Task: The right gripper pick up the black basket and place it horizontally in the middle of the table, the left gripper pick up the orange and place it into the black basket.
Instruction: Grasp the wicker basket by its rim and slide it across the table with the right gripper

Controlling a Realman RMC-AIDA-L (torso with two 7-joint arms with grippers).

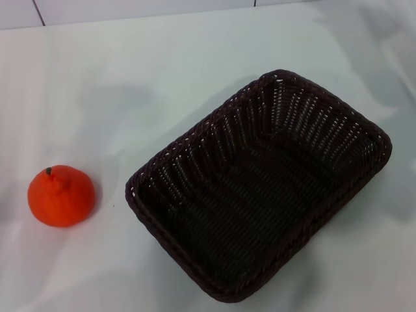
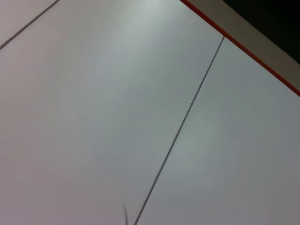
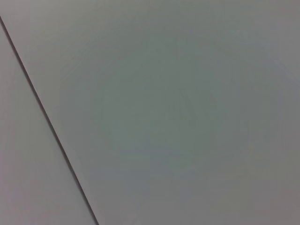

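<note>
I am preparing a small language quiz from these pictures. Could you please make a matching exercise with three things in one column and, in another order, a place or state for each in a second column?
Column 1:
1. the black basket
2. the orange
3. the table

Column 2:
a. stands on the robot's left, apart from the wicker container
b. white and glossy, carrying both other things
c. lies at a slant, with nothing inside it

Pairs: 1-c, 2-a, 3-b

Neither gripper shows in any view.
</note>
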